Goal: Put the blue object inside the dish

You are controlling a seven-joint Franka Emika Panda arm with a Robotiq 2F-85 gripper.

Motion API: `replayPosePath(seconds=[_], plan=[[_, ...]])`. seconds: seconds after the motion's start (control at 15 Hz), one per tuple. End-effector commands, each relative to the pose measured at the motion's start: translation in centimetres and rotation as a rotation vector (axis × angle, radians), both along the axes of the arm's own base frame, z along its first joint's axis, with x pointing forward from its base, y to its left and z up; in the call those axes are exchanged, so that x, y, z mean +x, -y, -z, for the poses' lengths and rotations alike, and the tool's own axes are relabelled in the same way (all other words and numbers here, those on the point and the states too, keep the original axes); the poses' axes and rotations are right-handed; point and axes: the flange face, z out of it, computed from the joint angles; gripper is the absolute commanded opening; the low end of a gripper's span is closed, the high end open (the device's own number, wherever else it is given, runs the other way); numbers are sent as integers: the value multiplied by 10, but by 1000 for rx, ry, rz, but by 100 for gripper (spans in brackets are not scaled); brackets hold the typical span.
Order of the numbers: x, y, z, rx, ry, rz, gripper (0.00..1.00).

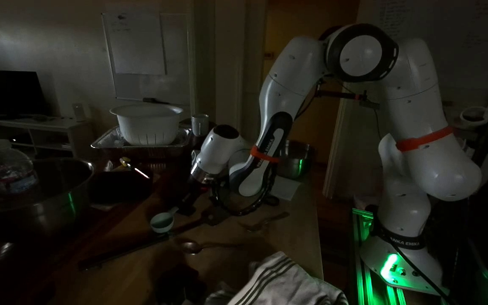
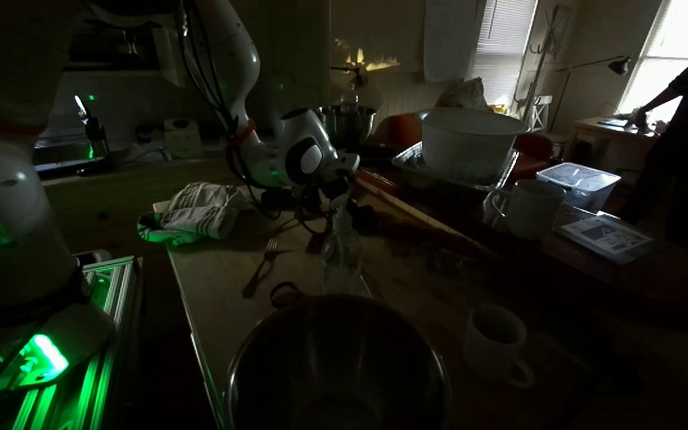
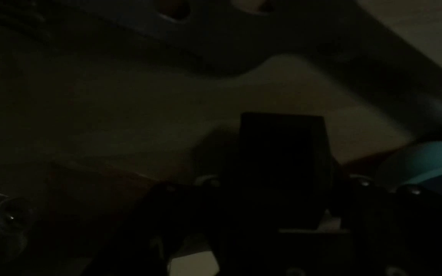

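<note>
The gripper (image 3: 284, 161) is looming black in the wrist view, too dark for telling how its jaws are standing. Just right of it, a pale blue cup (image 3: 432, 158) is showing its rim; beyond its tips, a dark slotted utensil (image 3: 221, 42) is crossing a wooden surface (image 3: 294, 88); well left of it, a clear object (image 3: 12, 216) is glinting.

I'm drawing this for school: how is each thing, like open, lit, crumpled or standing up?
Claw: too dark to tell open or shut
Blue scoop: handle toward the claw; can't tell if held
Towel: crumpled
Clear bottle: upright
White tub: right way up
Mugs: upright
Steel bowls: open side up
Fork: lying flat
Television: screen dark
Base light: lit green
</note>
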Motion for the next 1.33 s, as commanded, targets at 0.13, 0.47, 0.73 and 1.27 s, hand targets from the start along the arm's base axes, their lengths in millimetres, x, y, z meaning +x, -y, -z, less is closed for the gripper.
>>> replayPosePath(seconds=[0.13,0.47,0.73,1.27], plan=[[-36,22,-63,6,-7,10,27],[-66,68,-103,-43,-76,55,27],[-103,67,-127,-44,-159,-67,27],[-109,72,-236,22,219,-70,27]])
